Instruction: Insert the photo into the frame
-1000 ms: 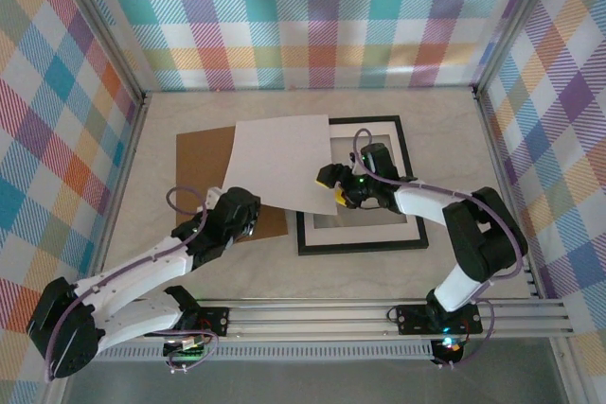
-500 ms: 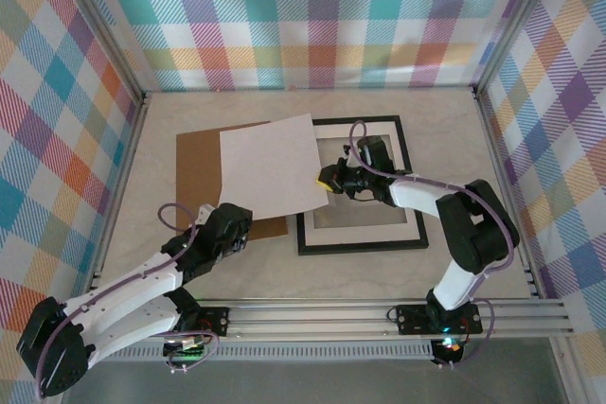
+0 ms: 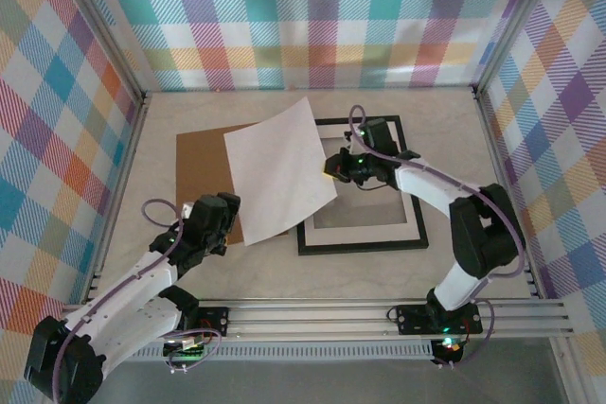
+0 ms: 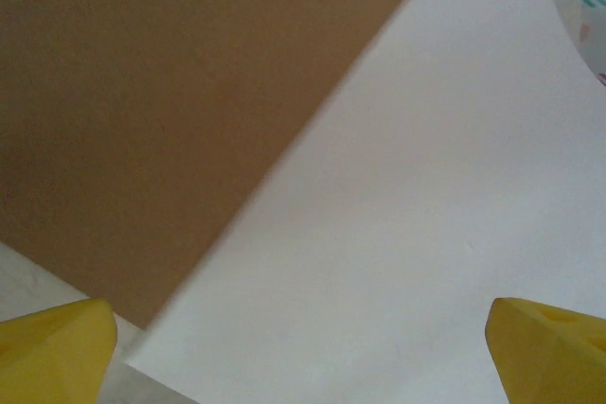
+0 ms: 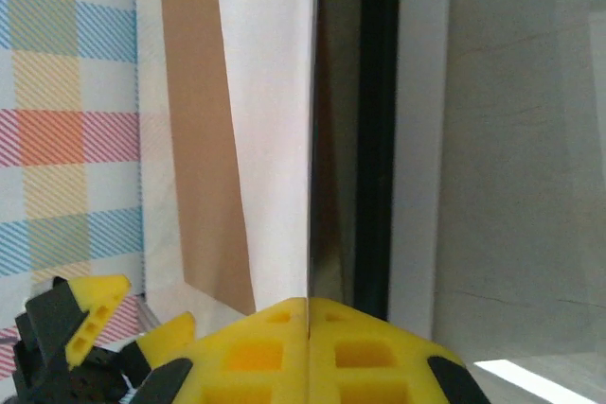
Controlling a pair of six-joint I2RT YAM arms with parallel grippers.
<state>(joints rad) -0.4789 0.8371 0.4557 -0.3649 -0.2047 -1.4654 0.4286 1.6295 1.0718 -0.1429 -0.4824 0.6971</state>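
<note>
The photo (image 3: 279, 172) shows its blank white side and hangs tilted above the table, partly over the frame's left edge. My right gripper (image 3: 333, 169) is shut on the photo's right edge; in the right wrist view the yellow pads (image 5: 310, 307) pinch the sheet (image 5: 270, 120) edge-on. The black frame (image 3: 360, 245) lies flat at centre right, a white mat (image 3: 365, 227) inside it; its black rail (image 5: 379, 120) runs beside the sheet. My left gripper (image 3: 225, 203) is open near the photo's lower left corner, holding nothing. Its yellow fingertips (image 4: 57, 347) stand wide apart over the sheet (image 4: 398, 234).
A loose brown backing board (image 3: 204, 167) lies flat left of the frame, partly under the photo, and appears in the left wrist view (image 4: 142, 92). Plaid walls (image 3: 57, 139) enclose the table on three sides. The arm rail (image 3: 379, 314) runs along the near edge.
My left gripper opened, let go of the photo and drew back toward the near left. My right gripper shut on the photo's right edge and tilted the sheet upward.
</note>
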